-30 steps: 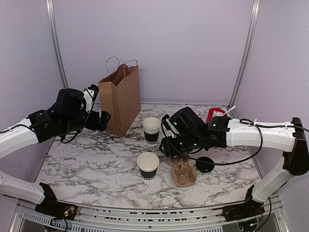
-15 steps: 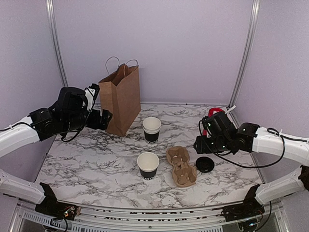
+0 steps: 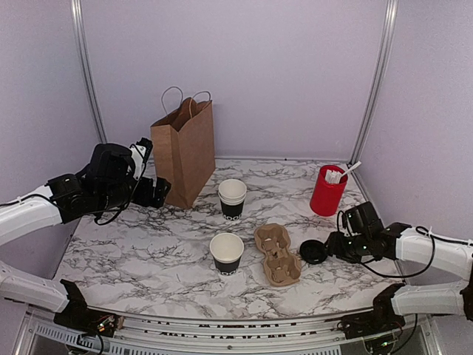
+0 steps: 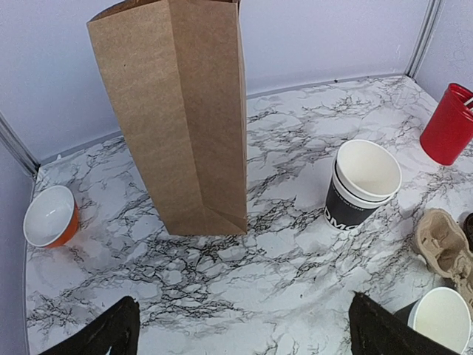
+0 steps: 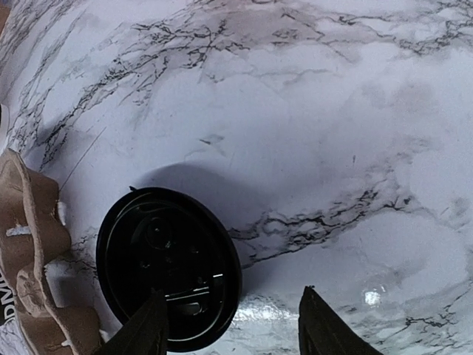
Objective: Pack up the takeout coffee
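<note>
The takeout coffee cup (image 3: 227, 253) stands lidless and upright at the table's middle, black outside and white inside; the left wrist view shows it in the bottom corner (image 4: 442, 318). Its round black lid (image 3: 313, 252) lies flat on the marble to the right of the cardboard carrier (image 3: 277, 254). My right gripper (image 3: 330, 246) is low at the lid's right side, open. In the right wrist view one of its fingers overlaps the lid (image 5: 168, 266) and the other is over bare marble, gripper (image 5: 235, 329). My left gripper (image 4: 247, 336) hovers wide open and empty near the brown paper bag (image 3: 183, 151).
The bag (image 4: 177, 111) stands upright at the back left. A stack of black cups (image 3: 232, 198) is behind the single cup, and a red cup (image 3: 327, 190) with white sticks stands back right. An orange bowl (image 4: 50, 216) sits left of the bag.
My right arm has swung right from above the carrier and dropped down beside the lid, uncovering the red cup. The left arm has barely moved.
</note>
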